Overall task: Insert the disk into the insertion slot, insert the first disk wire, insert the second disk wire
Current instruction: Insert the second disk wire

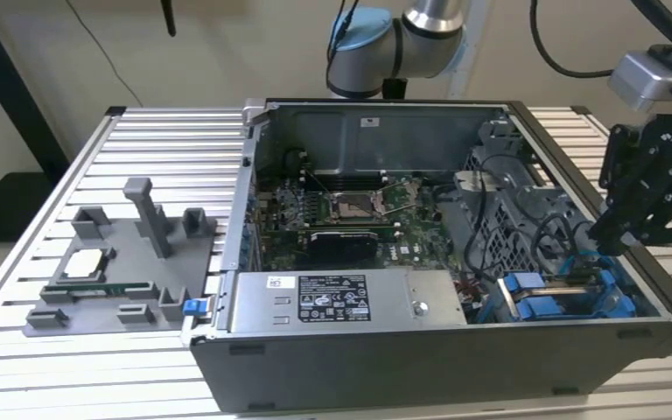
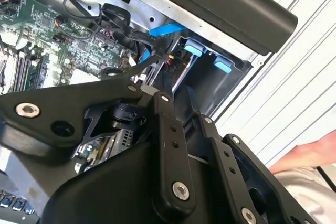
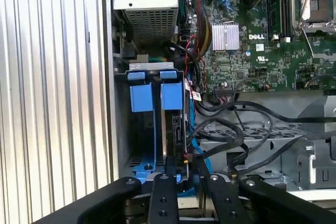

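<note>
The gripper (image 1: pixel 608 234) hangs just above the insertion slot (image 1: pixel 560 302) in the computer case (image 1: pixel 430 367), where the disk (image 3: pixel 177 129) stands on its edge; whether the jaws pinch anything I cannot tell.

We see white lettering on the black body of the gripper (image 1: pixel 607 238) in the exterior view, set sideways. Power-supply box (image 1: pixel 430 308) carries a white label (image 1: pixel 333 297) w/ barcode, black panel of small print & cert. marks, too small for us to read. Small white sticker (image 1: pixel 369 122) on rear wall of case (image 1: pixel 312 131), illegible. In the first wrist view, motherboard (image 3: pixel 247 61) has white logo print beside the heatsink (image 3: pixel 224 36), plus tiny stickers & component markings we can't make out.
</note>
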`<act>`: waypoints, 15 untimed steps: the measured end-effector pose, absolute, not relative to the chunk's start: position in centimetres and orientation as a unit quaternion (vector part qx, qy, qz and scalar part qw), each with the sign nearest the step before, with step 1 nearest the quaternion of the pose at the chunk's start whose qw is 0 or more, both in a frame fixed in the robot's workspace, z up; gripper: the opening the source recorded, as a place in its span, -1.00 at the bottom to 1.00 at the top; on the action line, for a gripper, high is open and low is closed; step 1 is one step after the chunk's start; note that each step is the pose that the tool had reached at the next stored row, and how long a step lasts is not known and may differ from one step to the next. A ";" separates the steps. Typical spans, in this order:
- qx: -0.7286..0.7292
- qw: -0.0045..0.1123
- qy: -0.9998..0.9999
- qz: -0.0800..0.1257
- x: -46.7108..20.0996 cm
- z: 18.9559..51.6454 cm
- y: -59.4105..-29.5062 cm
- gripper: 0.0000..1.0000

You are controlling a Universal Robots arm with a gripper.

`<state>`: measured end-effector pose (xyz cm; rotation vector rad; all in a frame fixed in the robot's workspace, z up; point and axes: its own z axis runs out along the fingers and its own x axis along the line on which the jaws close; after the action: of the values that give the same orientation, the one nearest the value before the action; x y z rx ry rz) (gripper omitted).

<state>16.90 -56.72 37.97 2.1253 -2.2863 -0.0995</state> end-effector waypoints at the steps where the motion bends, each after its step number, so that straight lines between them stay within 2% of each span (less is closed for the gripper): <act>1: 0.680 0.009 -0.732 -0.032 16.9 38.0 -56.7 1.00; 15: 0.680 0.009 -0.732 -0.032 17.7 38.0 -56.3 1.00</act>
<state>17.70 -56.34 37.97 2.1249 -2.2860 -0.1001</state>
